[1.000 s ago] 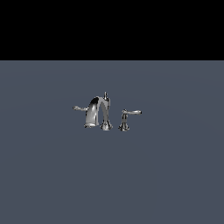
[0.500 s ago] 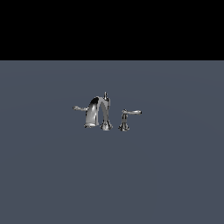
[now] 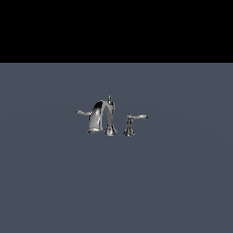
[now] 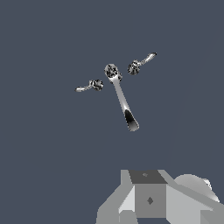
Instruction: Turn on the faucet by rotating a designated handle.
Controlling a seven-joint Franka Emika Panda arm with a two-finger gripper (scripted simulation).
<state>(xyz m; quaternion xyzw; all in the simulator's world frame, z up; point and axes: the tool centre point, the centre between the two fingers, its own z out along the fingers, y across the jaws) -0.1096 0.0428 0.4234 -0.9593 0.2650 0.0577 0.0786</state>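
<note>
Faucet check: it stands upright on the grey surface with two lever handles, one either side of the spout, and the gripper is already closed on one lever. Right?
Not quite. The faucet does stand upright with a lever either side of the spout, but nothing grips a lever. The exterior view shows the handle and the other lever both free, no arm near them; the wrist view looks down from well above.

You see a faucet in shiny chrome, silver-white with dark, near-black reflections streaked along its arched spout. The handle beside the spout is the same bright chrome, thin and pale. The other lever, on the spout's far side, is chrome too, with darker mottling at its base. All of it stands on a plain, flat slate-blue floor, with solid black beyond. In the wrist view, the robot's body is light and mid grey.
</note>
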